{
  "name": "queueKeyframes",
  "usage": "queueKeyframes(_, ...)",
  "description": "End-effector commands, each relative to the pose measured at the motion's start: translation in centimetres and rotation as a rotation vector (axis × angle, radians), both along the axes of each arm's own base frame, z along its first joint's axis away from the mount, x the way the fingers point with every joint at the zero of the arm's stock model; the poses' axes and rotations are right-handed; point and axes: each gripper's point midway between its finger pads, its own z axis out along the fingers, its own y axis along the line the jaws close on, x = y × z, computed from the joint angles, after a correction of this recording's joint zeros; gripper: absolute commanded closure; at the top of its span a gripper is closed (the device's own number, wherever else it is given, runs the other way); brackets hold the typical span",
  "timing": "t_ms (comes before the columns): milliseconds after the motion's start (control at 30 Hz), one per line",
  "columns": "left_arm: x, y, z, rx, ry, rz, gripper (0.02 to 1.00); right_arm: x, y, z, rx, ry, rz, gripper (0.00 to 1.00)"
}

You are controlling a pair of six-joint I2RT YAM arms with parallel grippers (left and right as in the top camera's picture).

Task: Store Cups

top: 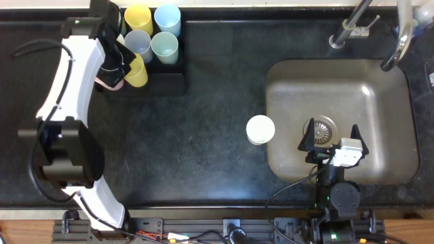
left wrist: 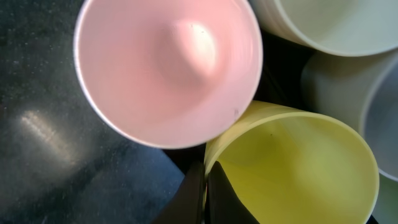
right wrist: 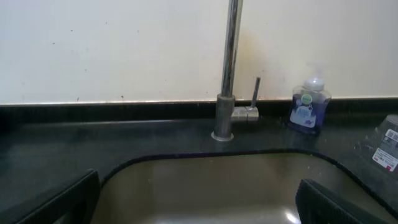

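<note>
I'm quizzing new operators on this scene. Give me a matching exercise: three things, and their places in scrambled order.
Things: 1 white cup; 2 right gripper; 3 pink cup.
Places: A next to the yellow cup that the left gripper pinches; B on the counter beside the sink; C open, above the sink.
Pairs: 1-B; 2-C; 3-A.

Bright light (glare inside pink cup [left wrist: 168,68]).

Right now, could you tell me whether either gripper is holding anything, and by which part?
The left gripper pinches the yellow cup by its rim, one finger inside and one outside. The right gripper hangs open over the sink, holding nothing.
</note>
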Motion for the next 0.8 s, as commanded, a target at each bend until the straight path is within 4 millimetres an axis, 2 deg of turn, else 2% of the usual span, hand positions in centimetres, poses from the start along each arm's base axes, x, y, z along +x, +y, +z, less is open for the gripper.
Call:
queueKeyframes(33, 0.96, 0.05, -1.02, -0.003, -0.003, -0.011, 0.982, 0.04, 0.16, -0.31, -0.003, -0.001, 0.007, 0.003)
queueKeyframes(333, 1.17, -0.17, -1.58, -0.014, 0.002, -0.014, 0.982, 0.04, 0.16, -0.31, -0.003, -0.001, 0.007, 0.005)
queueKeyframes(400, 1.08, -0.17, -1.59, -0.014, 0.005, -0.014, 0.836, 0.04, 0.16, -0.31, -0.003, -0.001, 0.007, 0.003)
queueKeyframes(467, 0.88, -0.18, -1.62, -0.014, 0.013, -0.014, 0.748, 0.04, 0.16, -0.31, -0.003, -0.001, 0.007, 0.003)
queueKeyframes(500, 0.77, -0.18, -1.63, -0.014, 0.018, -0.014, 0.599, 0.04, 0.16, -0.31, -0.003, -0.001, 0.007, 0.005)
queueKeyframes(533, 0.66, -0.18, -1.65, -0.014, 0.023, -0.014, 0.531, 0.04, 0.16, -0.31, -0.003, -0.001, 0.007, 0.005)
queueKeyframes(600, 0.46, -0.17, -1.67, -0.014, 0.031, -0.014, 0.529, 0.04, 0.16, -0.31, -0.003, -0.001, 0.007, 0.005)
queueKeyframes(633, 0.43, -0.17, -1.67, -0.014, 0.032, -0.014, 0.478, 0.04, 0.16, -0.31, -0.003, -0.001, 0.007, 0.005)
queueKeyframes(667, 0.43, -0.17, -1.67, -0.014, 0.032, -0.014, 0.367, 0.04, 0.16, -0.31, -0.003, -0.001, 0.007, 0.005)
queueKeyframes(767, 0.42, -0.23, -1.53, -0.017, 0.029, -0.015, 0.259, 0.04, 0.16, -0.31, -0.003, -0.001, 0.007, 0.003)
queueKeyframes(800, 0.44, -0.24, -1.42, -0.018, 0.026, -0.015, 0.169, 0.04, 0.16, -0.31, -0.003, -0.001, 0.007, 0.005)
